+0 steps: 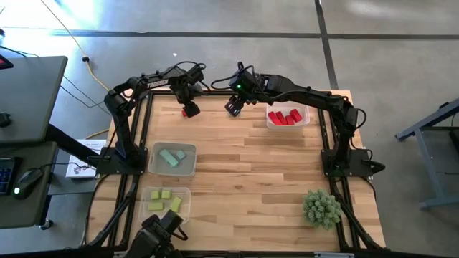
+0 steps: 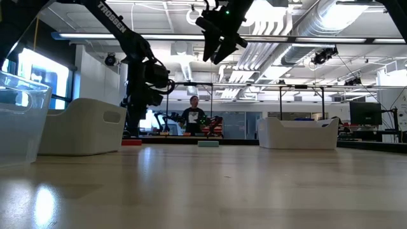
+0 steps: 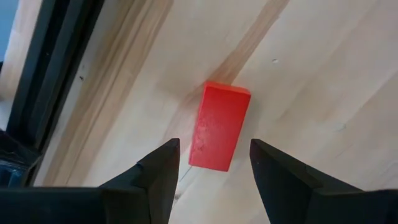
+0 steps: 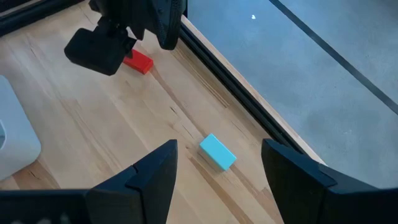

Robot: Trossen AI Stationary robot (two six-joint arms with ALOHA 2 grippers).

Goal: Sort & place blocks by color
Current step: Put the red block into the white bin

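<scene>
A red block lies flat on the wooden table near its far edge, also visible in the high view. My left gripper hangs over it, pointing down and open, with one finger on either side of the block's end and neither touching it. A teal block lies flat near the far edge, farther right. My right gripper is open and held high above it, slanting down. Both blocks show far off in the low view, red and teal.
A white tray at the far right holds red blocks. At the left, one tray holds teal blocks and another yellow-green ones. A spiky green plant ball sits at the near right. The black frame rail runs along the far edge.
</scene>
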